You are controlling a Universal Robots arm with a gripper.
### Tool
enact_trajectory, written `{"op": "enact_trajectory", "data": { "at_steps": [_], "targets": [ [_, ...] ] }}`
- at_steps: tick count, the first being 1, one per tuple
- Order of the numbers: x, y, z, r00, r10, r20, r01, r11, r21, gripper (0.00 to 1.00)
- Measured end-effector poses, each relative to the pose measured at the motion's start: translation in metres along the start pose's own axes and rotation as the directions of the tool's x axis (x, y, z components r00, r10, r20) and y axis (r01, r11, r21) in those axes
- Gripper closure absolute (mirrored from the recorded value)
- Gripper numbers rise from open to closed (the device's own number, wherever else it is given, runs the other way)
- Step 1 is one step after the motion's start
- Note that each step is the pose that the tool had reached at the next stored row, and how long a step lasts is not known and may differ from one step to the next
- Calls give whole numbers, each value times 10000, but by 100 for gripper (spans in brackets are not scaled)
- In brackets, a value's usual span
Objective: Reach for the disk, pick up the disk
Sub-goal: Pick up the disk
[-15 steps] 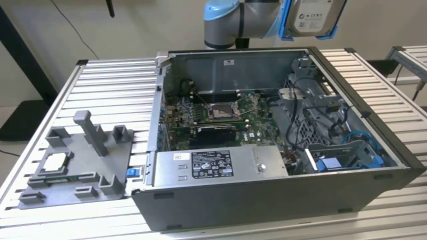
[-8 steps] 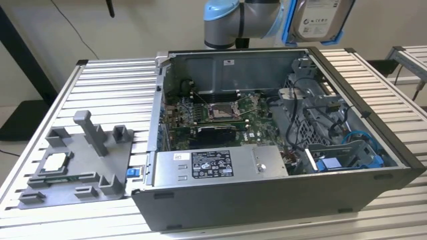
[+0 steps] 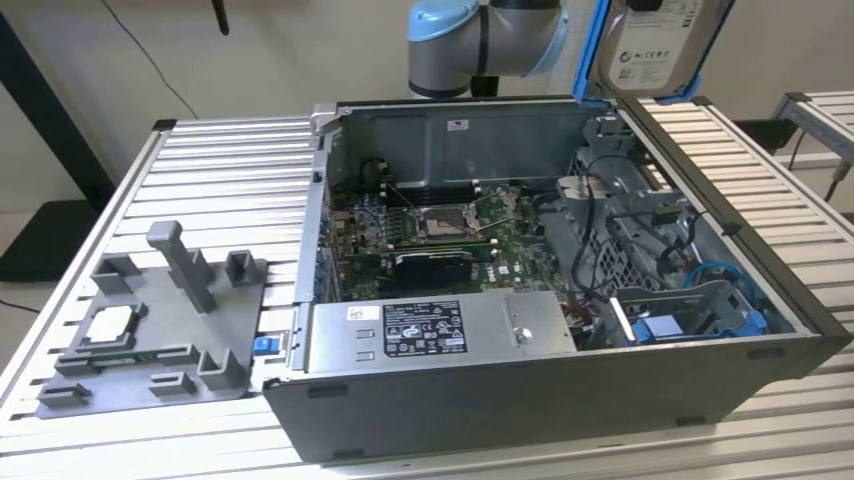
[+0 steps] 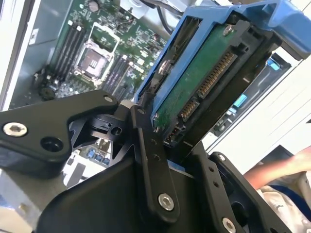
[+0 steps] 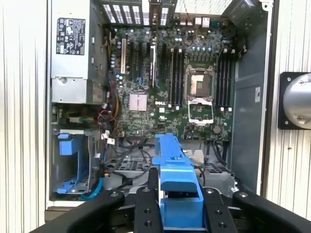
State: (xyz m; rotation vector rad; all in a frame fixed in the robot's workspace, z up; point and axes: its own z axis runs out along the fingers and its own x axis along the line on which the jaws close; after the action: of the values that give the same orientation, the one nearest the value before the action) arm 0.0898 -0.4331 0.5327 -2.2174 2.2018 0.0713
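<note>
The disk [image 3: 651, 45], a silver-grey drive with a white label in a bright blue carrier, hangs upright above the back right corner of the open computer case [image 3: 561, 400]. In the second wrist view its green circuit-board underside [image 4: 204, 82] faces the camera, and black fingers [image 4: 146, 145] press on its sides. My gripper [image 4: 180, 150] is shut on the disk. The first wrist view shows the blue carrier edge [image 5: 176, 174] clamped in the gripper [image 5: 180, 208], high above the motherboard [image 5: 165, 87].
Inside the case are a grey power supply box [image 3: 427, 330], cables and a blue-lined drive bay [image 3: 694, 320]. A grey fixture [image 3: 160, 330] holding a small chip lies on the slatted table at the exterior view's left. A person's bare arm shows at the edge of the second wrist view.
</note>
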Motion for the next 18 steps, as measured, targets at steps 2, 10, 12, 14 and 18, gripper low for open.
{"op": "enact_trajectory", "data": {
  "at_steps": [2, 10, 12, 14, 18],
  "targets": [
    [75, 1, -1, 10000, 1, 1, -1, 10000, 0, 100],
    [396, 3, -3, 10000, 2, 0, -2, 10000, 0, 100],
    [480, 3, -4, 10000, 2, 0, -2, 10000, 0, 100],
    [560, 4, -4, 10000, 2, 1, -2, 10000, 0, 100],
    [718, 4, -5, 10000, 3, 0, -3, 10000, 0, 100]
  ]
}}
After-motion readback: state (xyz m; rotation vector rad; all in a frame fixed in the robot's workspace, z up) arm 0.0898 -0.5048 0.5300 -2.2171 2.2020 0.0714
